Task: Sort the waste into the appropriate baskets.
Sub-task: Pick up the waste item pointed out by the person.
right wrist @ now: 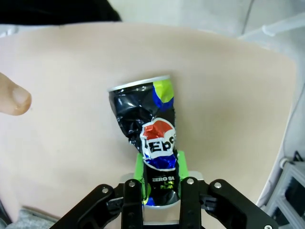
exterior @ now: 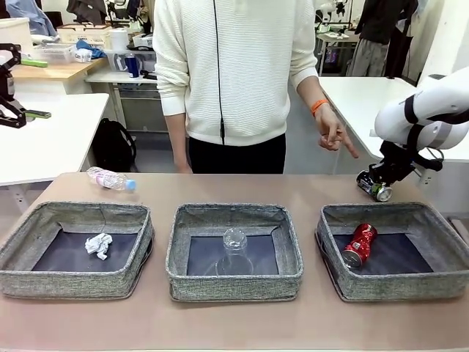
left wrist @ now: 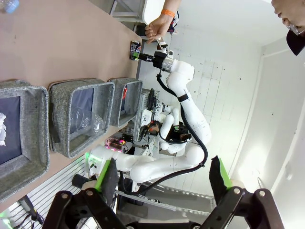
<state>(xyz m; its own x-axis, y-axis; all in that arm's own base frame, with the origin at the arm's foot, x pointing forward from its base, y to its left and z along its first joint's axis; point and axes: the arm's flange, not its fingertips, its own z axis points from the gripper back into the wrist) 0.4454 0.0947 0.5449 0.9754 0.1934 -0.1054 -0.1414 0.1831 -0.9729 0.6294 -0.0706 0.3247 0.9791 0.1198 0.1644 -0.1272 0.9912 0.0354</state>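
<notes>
Sorted by kind, going by the row of grey baskets: left basket (exterior: 73, 282) with the paper ball (exterior: 98, 245), middle basket (exterior: 234, 282) with the clear plastic cup (exterior: 234, 249), right basket (exterior: 396, 282) with the red can (exterior: 359, 245). Not yet sorted: the bottle (exterior: 108, 178), flat on the tabletop (exterior: 234, 187) behind the left basket. Clamped by one end between the green pads (right wrist: 138, 164) of the right hand (right wrist: 159, 164): the crushed dark blue can (right wrist: 152, 143), low behind the right basket, likely bound for it beside the red can. Left hand (left wrist: 162, 167) spread wide, empty. A person's hand (exterior: 333, 136) nearby, pointing. Smooth tan tabletop; beyond, white benches (exterior: 51, 136) in a cluttered lab.
</notes>
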